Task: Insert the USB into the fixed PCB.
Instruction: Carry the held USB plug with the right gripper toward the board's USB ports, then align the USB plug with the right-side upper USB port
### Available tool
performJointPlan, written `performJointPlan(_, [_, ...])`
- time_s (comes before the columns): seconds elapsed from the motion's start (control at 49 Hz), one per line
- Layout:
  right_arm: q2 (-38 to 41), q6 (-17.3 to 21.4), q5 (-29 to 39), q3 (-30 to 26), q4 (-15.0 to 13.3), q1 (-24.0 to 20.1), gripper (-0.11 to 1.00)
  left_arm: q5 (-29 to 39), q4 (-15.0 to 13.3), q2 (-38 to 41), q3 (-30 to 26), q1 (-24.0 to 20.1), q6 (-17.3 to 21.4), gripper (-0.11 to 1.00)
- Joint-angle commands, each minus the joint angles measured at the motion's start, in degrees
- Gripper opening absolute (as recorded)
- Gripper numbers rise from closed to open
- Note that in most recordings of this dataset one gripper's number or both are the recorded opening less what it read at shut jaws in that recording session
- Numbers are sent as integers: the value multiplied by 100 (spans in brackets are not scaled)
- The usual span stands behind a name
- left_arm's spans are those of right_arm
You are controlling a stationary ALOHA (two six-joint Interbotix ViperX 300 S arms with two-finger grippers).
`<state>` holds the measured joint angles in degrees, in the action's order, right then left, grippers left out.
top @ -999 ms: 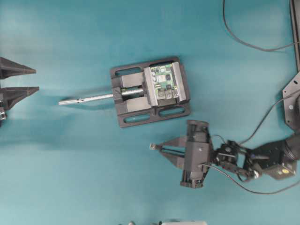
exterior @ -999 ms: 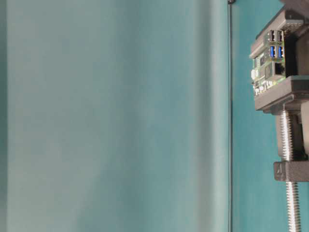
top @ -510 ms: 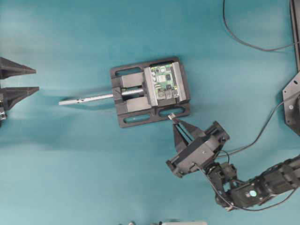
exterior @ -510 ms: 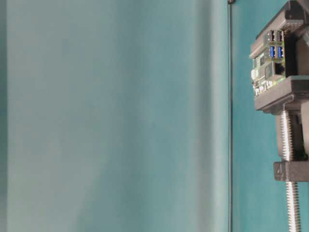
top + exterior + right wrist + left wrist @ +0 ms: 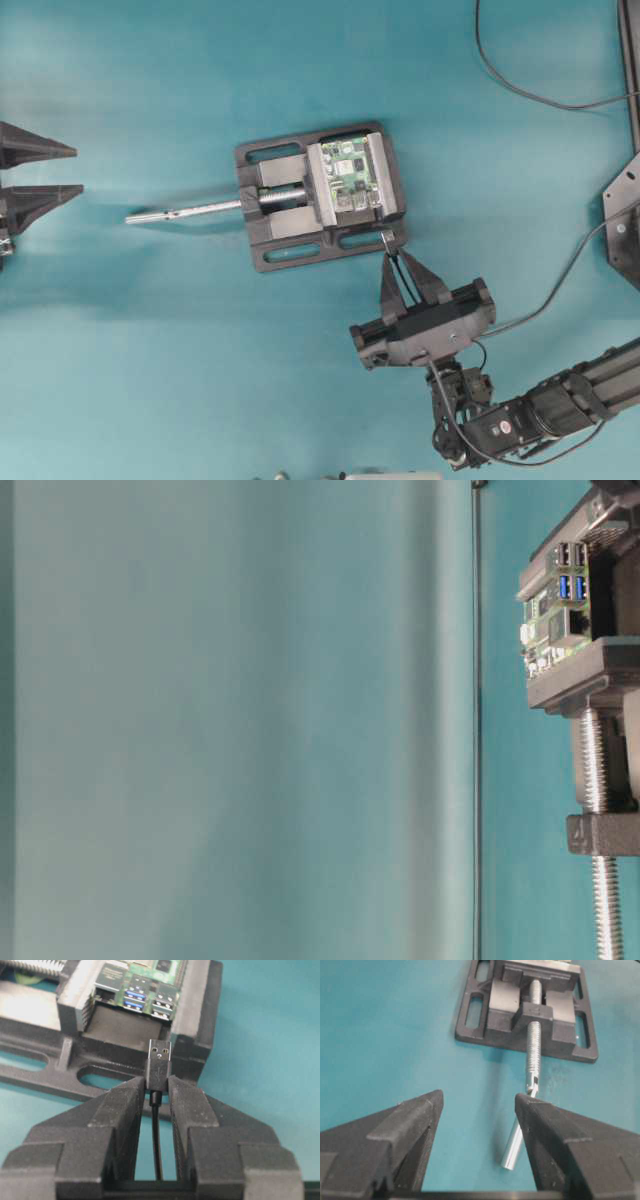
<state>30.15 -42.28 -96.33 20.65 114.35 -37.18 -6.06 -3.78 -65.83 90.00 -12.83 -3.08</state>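
Observation:
The USB, a black plug with a silver tip, sticks out from between the fingertips of my right gripper, which is shut on it; its thin cable runs back between the fingers. The plug points at the fixed PCB, a green board whose stacked USB ports face it a short way ahead. In the overhead view the right gripper sits at the near right corner of the vise, below the PCB. My left gripper stands open at the far left, nothing between its fingers.
A black vise clamps the board; its silver screw rod reaches left toward the left gripper, and its tip lies near that gripper's right finger. Thin black cables run along the right side.
The right gripper, holding the USB, swung from pointing left to pointing up at the vise and moved close under the board. The left gripper stayed still.

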Motion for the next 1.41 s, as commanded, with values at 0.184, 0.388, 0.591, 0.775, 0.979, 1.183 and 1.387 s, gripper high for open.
performJointPlan(0.184, [-325,0,-62,-167,53,185,19,-53,18,44,-62,-9,-62,75])
performJointPlan(0.388, [-369,-53,97,-316,88,352,19,-53,18,44,-62,-9,-62,75])
performJointPlan(0.591, [-501,-167,132,-378,193,448,19,-53,18,44,-62,-9,-62,75])
performJointPlan(0.775, [-580,-422,211,-387,334,483,19,-53,18,44,-62,-9,-62,75])
performJointPlan(0.979, [-589,-466,360,-387,457,501,19,-53,9,44,-62,-9,-62,75])
performJointPlan(1.183, [-589,-483,404,-360,475,501,19,-53,18,44,-62,-9,-62,75])
performJointPlan(1.387, [-589,-536,387,-352,439,527,19,-53,9,44,-62,-9,-62,75])
